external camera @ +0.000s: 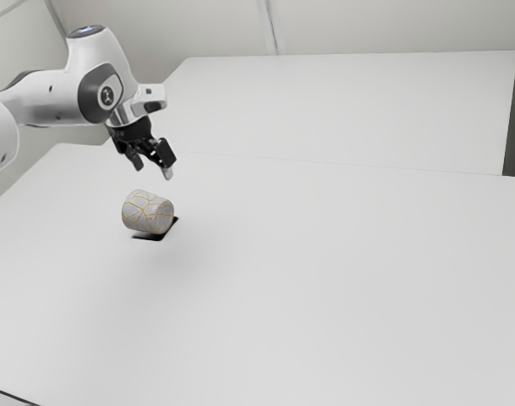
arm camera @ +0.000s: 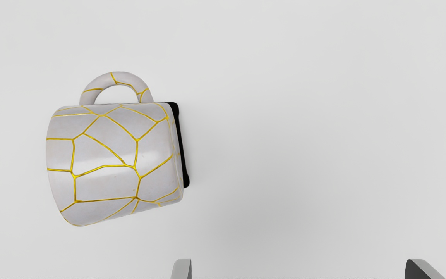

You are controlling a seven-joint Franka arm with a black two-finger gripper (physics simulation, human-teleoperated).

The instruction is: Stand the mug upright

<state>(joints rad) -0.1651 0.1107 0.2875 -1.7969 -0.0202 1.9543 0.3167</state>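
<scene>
The table (external camera: 344, 262) is taken up, toward the exterior view's left, by the work, and over that part the arm (external camera: 47, 97) is reached out. At its end the gripper (external camera: 153, 172) is held above the mug (external camera: 147, 211), clear of it, with the fingers (arm camera: 182, 270) set wide apart and nothing gripped. The mug is laid on its side on the table, so it is yet to be stood up. By the wrist view it is placed outside the gap, off past one finger and out ahead of the tips, and its long axis is run nearly along the line from finger to finger. If the grip were closed on that line, it would be taken end to end; for the barrel to be pinched across, the hand would probably have to be shifted over it and turned crosswise. The narrower end, judged to be the base, is pointed toward the gap's side, with a black patch (arm camera: 182, 147) beside it. The handle (arm camera: 116, 78) is stuck out sideways, on the side away from the fingers.
</scene>
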